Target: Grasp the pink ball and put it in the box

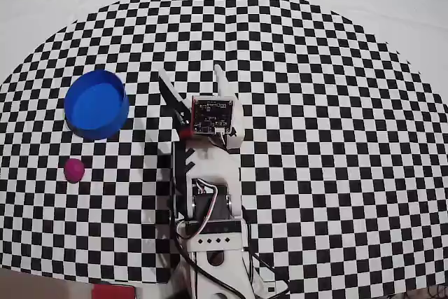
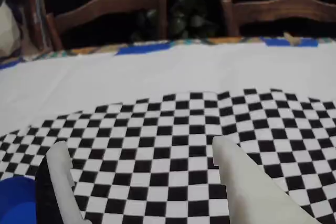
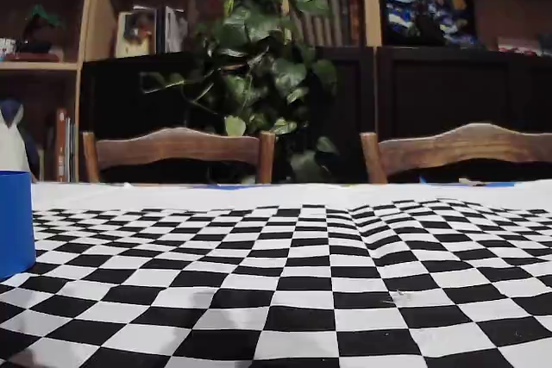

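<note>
White plastic and a black blade-like piece form the two fingers of the robot arm's gripper (image 1: 190, 80), which sits just above the middle of the overhead frame. The fingers are spread wide apart, with nothing between them and nothing touching either one. In the wrist view the same gripper (image 2: 139, 156) shows the black-edged finger (image 2: 56, 182) at the lower left and the white finger (image 2: 247, 182) at the lower right, with only the black-and-white checkered cloth (image 2: 173, 124) seen between them.

The small matte magenta-pink ball (image 1: 74, 169) lies on the cloth at the left edge of the overhead frame, below centre height, well apart from the fingers and lower left of them. The round bright blue open-topped box (image 1: 96, 103) stands just above the ball, to the left of the gripper. A corner of the box (image 2: 16, 200) shows at the wrist view's lower left, and its wall (image 3: 15, 221) at the fixed view's left edge.
</note>
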